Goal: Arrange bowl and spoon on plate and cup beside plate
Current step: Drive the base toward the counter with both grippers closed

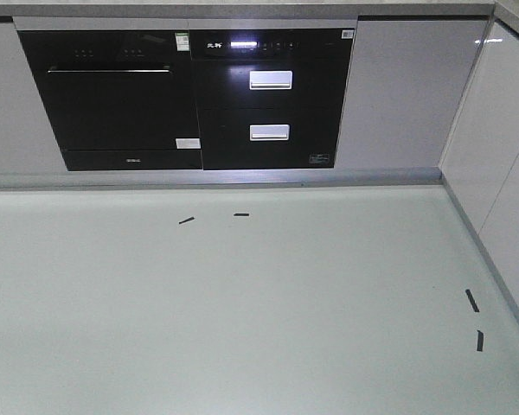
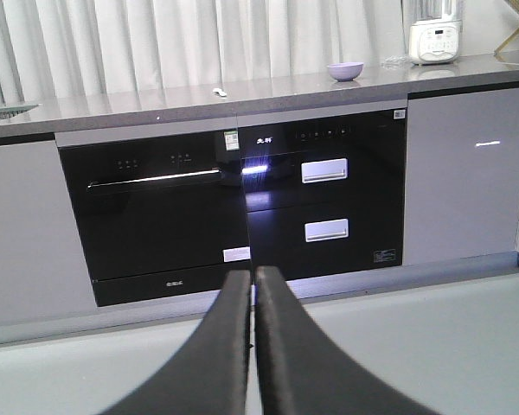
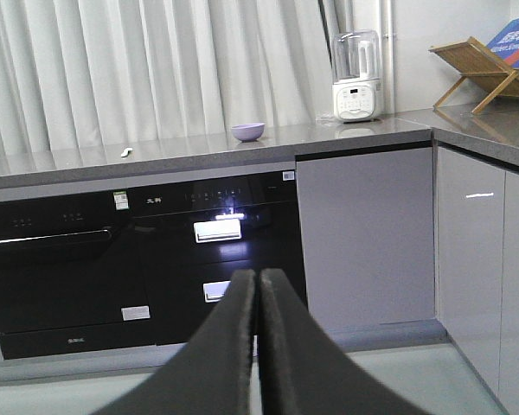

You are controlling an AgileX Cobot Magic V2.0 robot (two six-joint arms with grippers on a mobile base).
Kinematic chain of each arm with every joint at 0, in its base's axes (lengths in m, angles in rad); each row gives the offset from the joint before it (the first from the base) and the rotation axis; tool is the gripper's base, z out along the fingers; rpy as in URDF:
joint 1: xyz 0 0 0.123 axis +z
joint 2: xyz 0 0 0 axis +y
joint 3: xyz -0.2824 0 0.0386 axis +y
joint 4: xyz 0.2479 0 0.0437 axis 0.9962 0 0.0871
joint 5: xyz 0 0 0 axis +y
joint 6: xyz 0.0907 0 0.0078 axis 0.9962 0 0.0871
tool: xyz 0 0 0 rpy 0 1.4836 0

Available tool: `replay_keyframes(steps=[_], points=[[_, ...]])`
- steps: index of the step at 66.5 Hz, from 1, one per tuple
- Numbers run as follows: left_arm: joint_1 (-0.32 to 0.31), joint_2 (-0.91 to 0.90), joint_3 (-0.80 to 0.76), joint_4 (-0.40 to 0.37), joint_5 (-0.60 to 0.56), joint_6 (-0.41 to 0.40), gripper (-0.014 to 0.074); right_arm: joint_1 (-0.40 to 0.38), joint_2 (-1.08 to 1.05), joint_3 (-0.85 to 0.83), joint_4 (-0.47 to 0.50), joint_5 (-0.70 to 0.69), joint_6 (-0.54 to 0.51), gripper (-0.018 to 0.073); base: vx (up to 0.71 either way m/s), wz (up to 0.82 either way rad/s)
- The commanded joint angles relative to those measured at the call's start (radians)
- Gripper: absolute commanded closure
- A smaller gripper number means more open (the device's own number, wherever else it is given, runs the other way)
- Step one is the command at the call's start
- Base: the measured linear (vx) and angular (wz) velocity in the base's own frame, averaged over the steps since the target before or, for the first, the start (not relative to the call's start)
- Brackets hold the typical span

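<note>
The lavender bowl (image 2: 344, 71) stands on the grey countertop (image 2: 285, 91) above the dark appliances, and it also shows as the bowl (image 3: 247, 131) in the right wrist view. The small pale spoon (image 2: 219, 92) lies on the same counter to the bowl's left, seen too as the spoon (image 3: 126, 152). A gas hob sits at the counter's far left, cut by the frame edge. The cup is out of view. My left gripper (image 2: 253, 273) and right gripper (image 3: 258, 273) are both shut on nothing, low and well short of the counter. Neither appears in the front view.
A black oven (image 1: 112, 95) and drawer unit (image 1: 268, 104) face me under the counter across a pale floor (image 1: 242, 303). White cabinets (image 1: 502, 173) run along the right. A white blender (image 3: 357, 78) and wooden rack (image 3: 480, 65) stand on the counter's right.
</note>
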Motion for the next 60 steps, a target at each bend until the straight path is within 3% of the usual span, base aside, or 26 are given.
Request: replay_keyframes(steps=[1,60], points=[[0.000,0.005,-0.007,-0.001,-0.075,-0.007,0.0603,-0.005,-0.010,0.003,-0.004,-0.078,-0.009,0.0562,0.00,0.00],[0.000,0.005,-0.007,-0.001,-0.075,-0.007,0.0603,-0.005,-0.010,0.003,-0.004,-0.078,-0.009,0.0562,0.03,-0.01]])
